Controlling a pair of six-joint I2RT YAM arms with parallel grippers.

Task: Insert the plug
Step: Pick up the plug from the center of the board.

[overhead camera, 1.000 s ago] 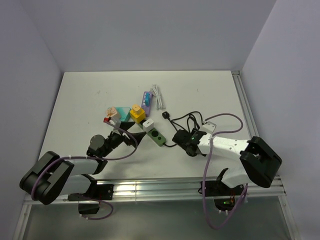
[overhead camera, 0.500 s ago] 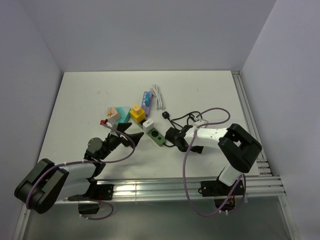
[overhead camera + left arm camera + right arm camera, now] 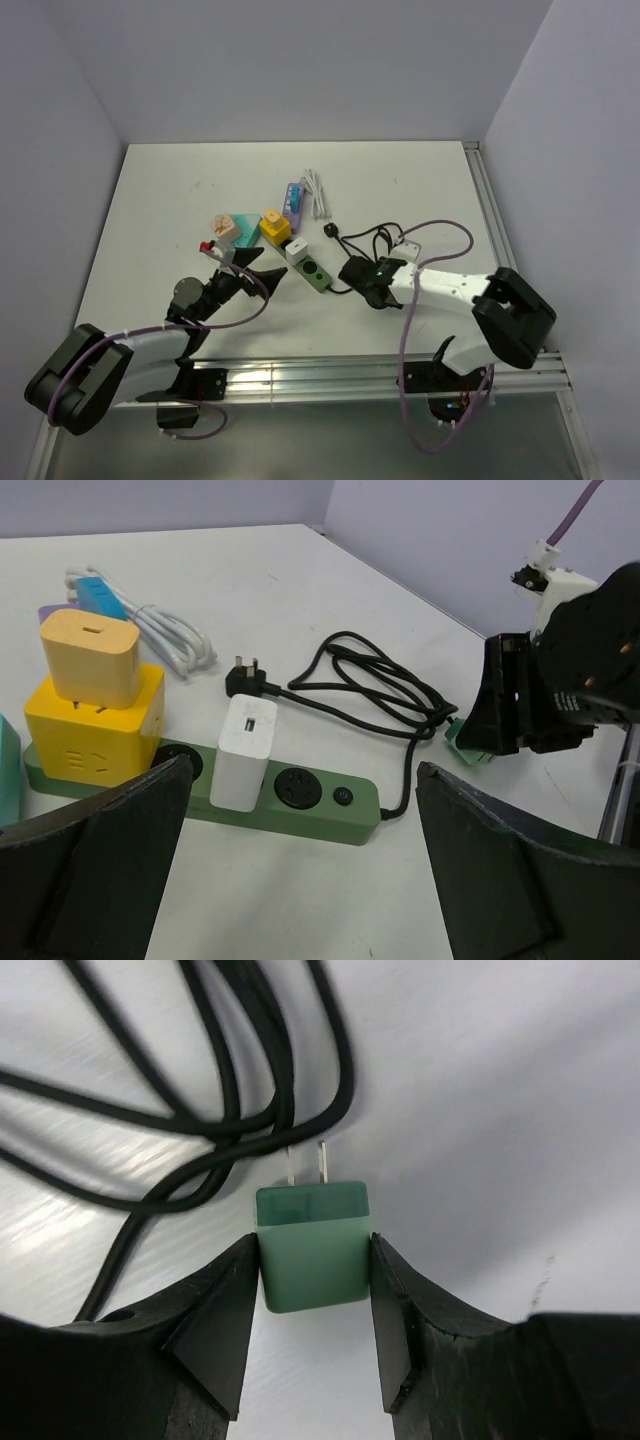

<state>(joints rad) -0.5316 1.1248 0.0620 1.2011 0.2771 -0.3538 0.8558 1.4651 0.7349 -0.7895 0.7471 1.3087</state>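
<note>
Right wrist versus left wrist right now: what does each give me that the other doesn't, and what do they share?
Right wrist only: the two prongs of the green plug, pointing away from the camera, and the right gripper with its fingers against both sides of the plug.
Left wrist only: the green power strip carrying a yellow cube, a white adapter and a free socket beside it, plus the black plug.
Both: the right gripper, the green plug (only a sliver in the left wrist view) and the looped black cable.
</note>
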